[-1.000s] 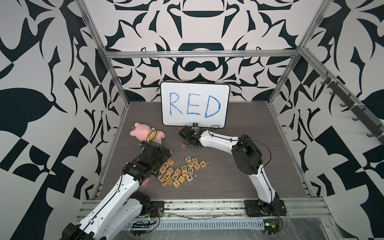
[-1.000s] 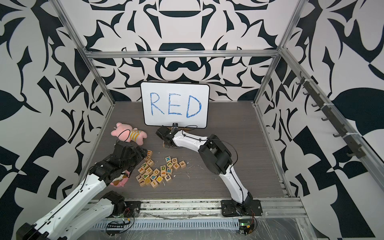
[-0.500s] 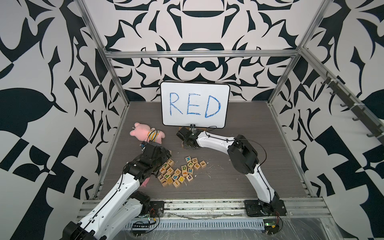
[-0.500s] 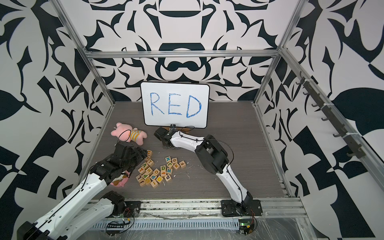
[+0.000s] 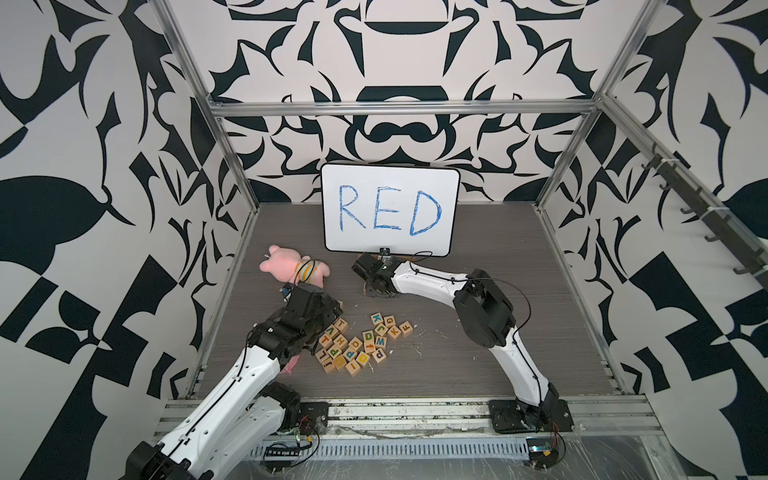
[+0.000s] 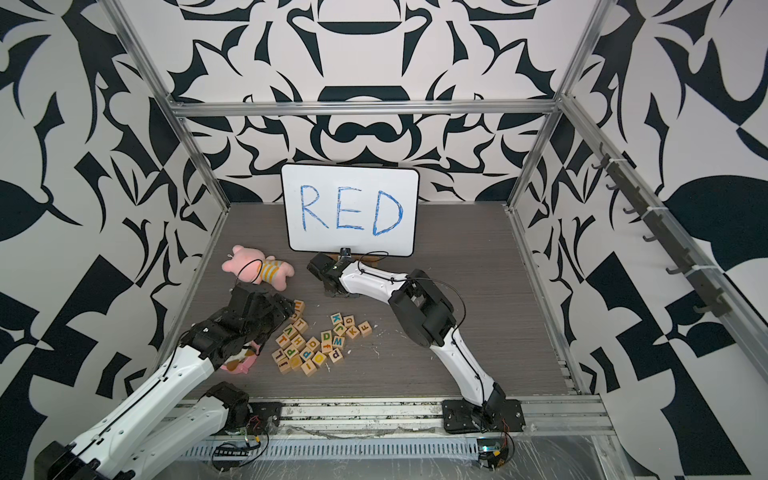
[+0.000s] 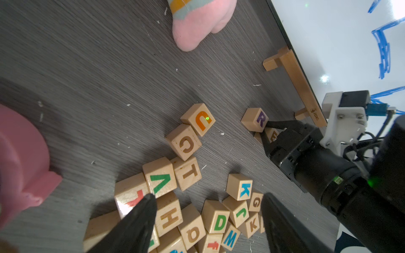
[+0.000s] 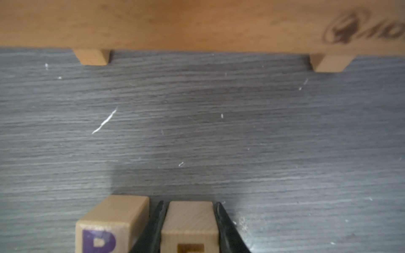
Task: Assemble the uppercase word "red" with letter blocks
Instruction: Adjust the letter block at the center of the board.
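Note:
The R block (image 8: 109, 221) stands on the dark floor in front of the whiteboard's stand, purple letter up, also seen in the left wrist view (image 7: 255, 119). Right beside it sits the E block (image 8: 189, 221), resting on the floor with my right gripper (image 8: 188, 204) shut on it, one finger squeezed between the two cubes. From above the right gripper (image 5: 376, 291) hides both cubes. The loose letter blocks (image 5: 357, 345) lie in a pile nearer the front. My left gripper (image 7: 208, 197) hangs open over that pile, above the green D block (image 7: 218, 220).
The whiteboard (image 5: 390, 210) with a blue handwritten RED stands at the back on a wooden stand (image 7: 295, 76), close behind the R and E cubes. A pink plush toy (image 5: 291, 268) lies back left. A second pink thing (image 7: 19, 166) lies under my left arm.
The right gripper has edged a little to the left with the E block, ending against the R block. The left arm has not moved.

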Robot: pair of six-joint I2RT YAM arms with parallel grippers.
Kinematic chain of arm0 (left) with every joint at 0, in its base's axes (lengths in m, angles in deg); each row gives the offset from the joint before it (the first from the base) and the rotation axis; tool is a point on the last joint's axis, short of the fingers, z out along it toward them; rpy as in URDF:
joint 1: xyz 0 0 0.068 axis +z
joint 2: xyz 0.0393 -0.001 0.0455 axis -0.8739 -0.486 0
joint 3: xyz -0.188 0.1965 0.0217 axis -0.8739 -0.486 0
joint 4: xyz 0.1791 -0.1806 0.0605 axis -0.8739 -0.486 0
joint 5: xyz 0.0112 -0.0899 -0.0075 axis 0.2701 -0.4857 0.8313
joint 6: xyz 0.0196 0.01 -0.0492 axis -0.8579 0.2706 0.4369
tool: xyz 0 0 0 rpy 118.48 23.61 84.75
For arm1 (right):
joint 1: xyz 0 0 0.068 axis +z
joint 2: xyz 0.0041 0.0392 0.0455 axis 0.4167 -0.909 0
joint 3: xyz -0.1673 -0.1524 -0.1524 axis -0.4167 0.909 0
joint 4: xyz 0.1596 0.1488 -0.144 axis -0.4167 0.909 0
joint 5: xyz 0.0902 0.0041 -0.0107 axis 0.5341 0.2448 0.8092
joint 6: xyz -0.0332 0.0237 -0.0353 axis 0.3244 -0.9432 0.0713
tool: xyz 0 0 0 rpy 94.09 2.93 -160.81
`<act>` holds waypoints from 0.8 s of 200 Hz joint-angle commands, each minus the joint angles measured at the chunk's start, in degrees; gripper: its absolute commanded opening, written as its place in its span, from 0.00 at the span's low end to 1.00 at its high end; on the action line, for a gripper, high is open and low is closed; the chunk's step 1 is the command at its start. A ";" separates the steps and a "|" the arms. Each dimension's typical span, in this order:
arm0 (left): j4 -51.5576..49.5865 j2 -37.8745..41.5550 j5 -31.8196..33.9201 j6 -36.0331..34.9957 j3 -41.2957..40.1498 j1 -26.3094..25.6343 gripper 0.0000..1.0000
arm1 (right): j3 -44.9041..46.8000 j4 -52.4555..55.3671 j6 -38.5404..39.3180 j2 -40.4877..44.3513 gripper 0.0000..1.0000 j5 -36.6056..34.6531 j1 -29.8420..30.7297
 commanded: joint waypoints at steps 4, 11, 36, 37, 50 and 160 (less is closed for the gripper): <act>-0.79 -0.02 0.17 -0.69 0.28 -0.08 0.80 | -2.08 1.12 0.35 0.62 0.38 -1.08 0.08; -0.77 0.07 0.21 -0.69 0.24 -0.06 0.80 | -2.20 1.03 0.30 0.56 0.38 -1.12 0.15; -0.88 0.16 0.21 -0.69 0.28 -0.09 0.80 | -2.73 1.36 0.31 0.56 0.39 -1.55 0.08; -0.88 0.16 0.21 -0.69 0.26 -0.07 0.80 | -2.69 1.37 0.30 0.55 0.39 -1.56 0.11; -0.79 0.16 0.23 -0.69 0.27 -0.09 0.80 | -2.83 1.46 0.27 0.63 0.39 -1.73 0.13; -0.40 -0.52 -0.13 -0.86 0.65 -0.05 0.80 | -3.59 1.37 0.14 0.98 0.30 -3.00 0.11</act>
